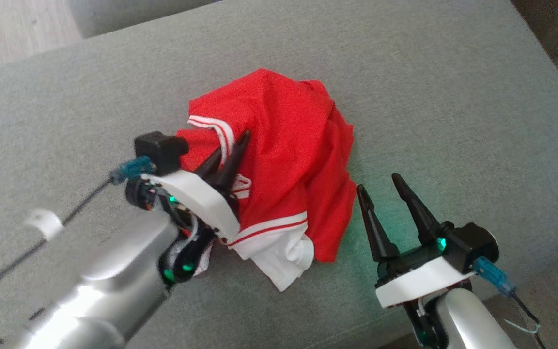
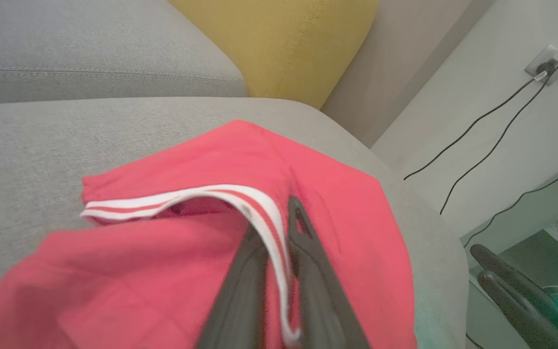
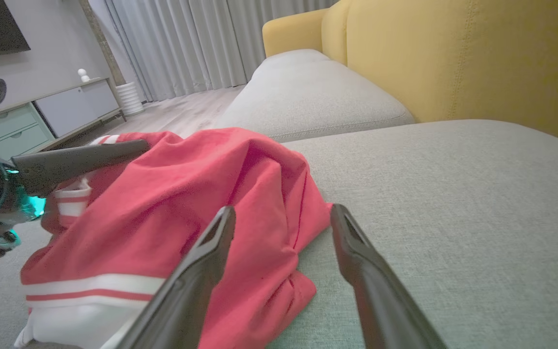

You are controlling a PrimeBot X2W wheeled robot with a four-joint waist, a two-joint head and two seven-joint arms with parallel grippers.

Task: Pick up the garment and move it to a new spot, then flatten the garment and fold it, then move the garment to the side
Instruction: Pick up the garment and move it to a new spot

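Left pincer point(image 1: 233, 145): slightly open and opening, letting go of the garment point(image 1: 284, 121). The left wrist view shows its two dark fingers point(image 2: 308, 252) nearly together, with the white-and-red striped band point(image 2: 172, 199) running between them. The fingers are at the left part of the heap.

Garment: red fabric, crumpled in a loose mound near the middle of the grey seat cushion point(image 1: 453, 97). Not flat; folds overlap. The band at the left pincer arches up. A second striped band point(image 1: 269, 227) crosses the near edge, with a white section point(image 1: 279, 261) bunched below it and resting on the cushion.

Right pincer point(image 1: 378, 183): released, fingers spread wide and pointing away from the robot. It sits just beside the garment's right edge, low over the cushion. In its own wrist view one finger point(image 3: 204, 261) overlaps the red cloth and the other lies over bare cushion. Cannot tell whether it touches the cloth.

Surroundings: a second grey cushion point(image 3: 308, 92) adjoins the first, with a yellow backrest point(image 3: 453, 58) behind both. Farther out are a pale wood floor point(image 3: 182, 109), grey curtains point(image 3: 187, 43) and a low cabinet point(image 3: 41, 116) with drawers. The left wrist view shows a wall socket point(image 2: 548, 60) with dark cables point(image 2: 477, 121) running down the pale wall.
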